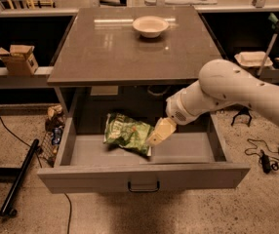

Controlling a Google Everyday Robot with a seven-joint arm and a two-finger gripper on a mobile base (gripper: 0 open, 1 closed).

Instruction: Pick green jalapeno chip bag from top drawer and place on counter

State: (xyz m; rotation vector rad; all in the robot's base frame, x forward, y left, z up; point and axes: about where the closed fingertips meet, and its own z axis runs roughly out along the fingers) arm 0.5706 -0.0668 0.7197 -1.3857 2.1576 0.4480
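The green jalapeno chip bag (126, 132) lies crinkled in the open top drawer (144, 175), left of centre. The drawer is pulled out below the counter (129, 48), a glossy grey-brown slab. My gripper (157, 134) hangs from the white arm that reaches in from the right. It is inside the drawer at the bag's right edge, touching or almost touching it. The drawer's dark handle (143, 186) shows on its front.
A white bowl (150, 26) sits on the counter near the back. A cardboard box (17, 59) is on the left side shelf, a tray (253, 58) on the right one. A black pole (18, 178) and cables lie on the floor at left and right.
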